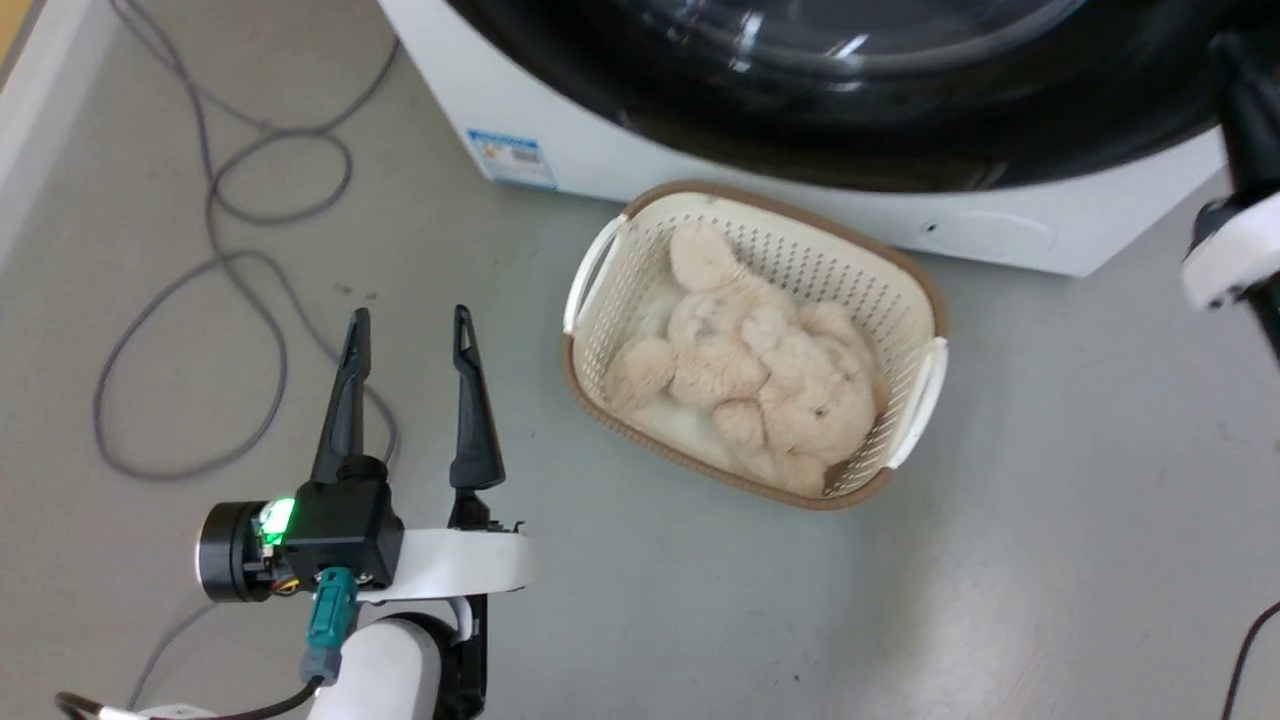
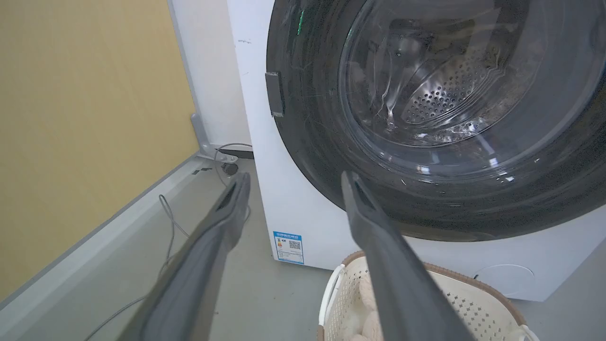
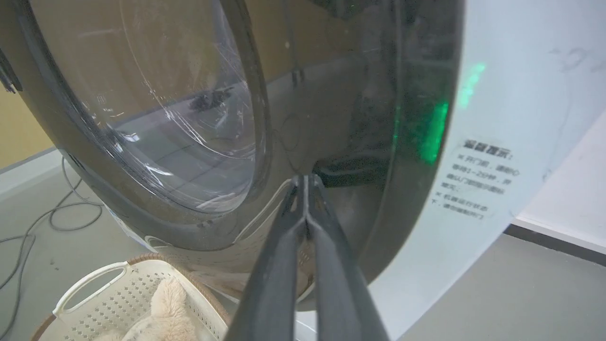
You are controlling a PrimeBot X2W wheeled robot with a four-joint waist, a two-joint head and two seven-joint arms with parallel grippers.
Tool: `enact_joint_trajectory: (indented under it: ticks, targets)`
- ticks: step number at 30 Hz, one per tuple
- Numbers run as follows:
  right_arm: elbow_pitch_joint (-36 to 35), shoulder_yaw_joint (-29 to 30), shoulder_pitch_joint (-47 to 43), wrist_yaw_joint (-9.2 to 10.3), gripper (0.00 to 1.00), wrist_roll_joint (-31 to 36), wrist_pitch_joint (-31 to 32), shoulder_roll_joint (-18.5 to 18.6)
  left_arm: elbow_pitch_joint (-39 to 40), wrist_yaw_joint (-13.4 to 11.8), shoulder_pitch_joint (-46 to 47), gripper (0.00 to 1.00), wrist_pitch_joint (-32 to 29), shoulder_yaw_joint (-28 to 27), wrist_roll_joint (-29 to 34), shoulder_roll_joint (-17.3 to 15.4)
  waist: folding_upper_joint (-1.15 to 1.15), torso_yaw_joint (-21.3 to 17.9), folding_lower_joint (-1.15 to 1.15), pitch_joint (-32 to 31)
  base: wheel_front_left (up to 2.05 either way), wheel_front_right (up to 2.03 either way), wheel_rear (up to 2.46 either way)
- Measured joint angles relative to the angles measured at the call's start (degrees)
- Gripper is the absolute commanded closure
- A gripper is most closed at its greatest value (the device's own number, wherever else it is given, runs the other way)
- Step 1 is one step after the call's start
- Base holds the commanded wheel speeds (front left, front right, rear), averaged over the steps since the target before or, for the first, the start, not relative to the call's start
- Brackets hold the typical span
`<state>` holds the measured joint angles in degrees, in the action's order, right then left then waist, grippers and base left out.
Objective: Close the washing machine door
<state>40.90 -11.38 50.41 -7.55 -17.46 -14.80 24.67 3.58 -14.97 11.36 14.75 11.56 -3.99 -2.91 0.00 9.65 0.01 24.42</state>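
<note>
Door (image 2: 312,142) round and glossy black, nearly as wide as the washer (image 2: 289,208), lying flat against the white front or very close to it; latched or not, impossible to tell. Bulging clear window (image 2: 535,57) at its centre, with the perforated steel drum (image 2: 450,90) visible through the glass. Grey floor (image 1: 1050,480) in front. Cream basket (image 1: 800,250) with a brown rim and white handles on that floor, just before the washer and below the door's lower edge. Beige plush toy (image 1: 760,370) lying inside the basket. Left gripper (image 1: 410,315) low at the robot's left, over bare floor, well apart from the door and beside the basket without touching it; fingers spread wide, nothing between them. Right gripper (image 3: 305,179) up at the door's right side, fingers pressed together with nothing held, tips at the black rim beside the window, seemingly in contact though not certainly. Green glow (image 3: 431,132) reflected in the gloss near those tips. Grey cables (image 1: 215,200) looping over the floor at the far left. Small blue sticker (image 1: 512,158) low on the washer's front corner, left of the basket.
</note>
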Motion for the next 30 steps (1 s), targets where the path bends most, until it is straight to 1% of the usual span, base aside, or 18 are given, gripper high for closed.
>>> enact_joint_trajectory:
  ticks: [7, 10, 12, 15, 19, 23, 24, 25, 26, 30]
  targets:
    - [3.12, 2.11, 1.86, -0.04, 1.00, 1.58, 0.00, 0.24, -0.03, -0.79, 0.14, 0.00, 0.00, 0.32, -0.29, 0.02, 0.00, 1.25, 0.00, 0.50, 0.00, 0.00, 0.00]
    - [3.16, 2.48, 1.62, -0.04, 1.00, 2.34, 0.00, -0.10, -0.14, -1.00, 0.12, 0.00, 0.00, -0.09, -0.66, 0.02, 0.00, 1.02, 0.00, -0.37, 0.00, 0.00, 0.00]
    - [1.96, 2.76, 0.93, 0.00, 1.00, 2.96, 0.00, -0.44, -0.41, -0.99, 0.05, 0.00, 0.00, -0.42, -0.68, 0.03, 0.00, 0.75, 0.00, -1.21, 0.00, 0.00, 0.00]
    - [-3.33, 3.83, -1.82, 0.01, 1.00, 3.68, 0.00, -1.48, -0.97, -0.87, -0.30, 0.00, 0.00, -1.48, -0.67, 0.04, 0.00, 0.10, 0.00, -2.84, 0.00, 0.00, 0.00]
    - [-13.19, 8.01, -7.00, 0.01, 1.00, 5.50, 0.02, -3.77, -1.69, 0.03, -1.96, 0.00, 0.00, -3.25, -0.21, 0.04, 0.00, -1.29, 0.00, -5.53, 0.00, 0.00, 0.00]
    - [-20.97, 11.20, -12.53, 0.01, 1.00, 8.31, 0.00, -6.43, -2.60, 0.75, -3.42, 0.00, 0.00, -5.11, 0.31, 0.01, 0.00, -2.90, -0.01, -8.65, 0.00, 0.00, 0.00]
    - [-22.53, 11.71, -13.85, 0.01, 0.78, 8.94, 0.00, -7.22, -2.79, 1.00, -3.82, 0.00, 0.00, -5.50, 0.38, -0.07, 0.00, -3.35, -0.01, -9.43, 0.00, 0.00, 0.00]
    - [-24.01, 12.26, -15.04, 0.01, 0.52, 9.45, -0.01, -8.13, -2.92, 1.09, -4.32, 0.00, 0.00, -5.90, 0.46, -0.14, 0.00, -3.84, -0.01, -10.15, 0.00, 0.00, 0.00]
    - [-25.15, 12.82, -16.10, 0.01, 0.00, 9.76, 0.00, -9.05, -3.09, 1.18, -4.80, 0.00, 0.00, -6.27, 0.55, -0.18, 0.00, -4.39, -0.01, -10.88, 0.00, 0.00, 0.00]
    - [-30.00, 14.21, -20.69, 0.01, 0.00, 11.98, -0.01, -12.06, -3.70, 1.70, -6.60, 0.00, 0.00, -7.54, 0.89, -0.36, 0.00, -6.48, -0.01, -13.74, 0.00, 0.00, 0.00]
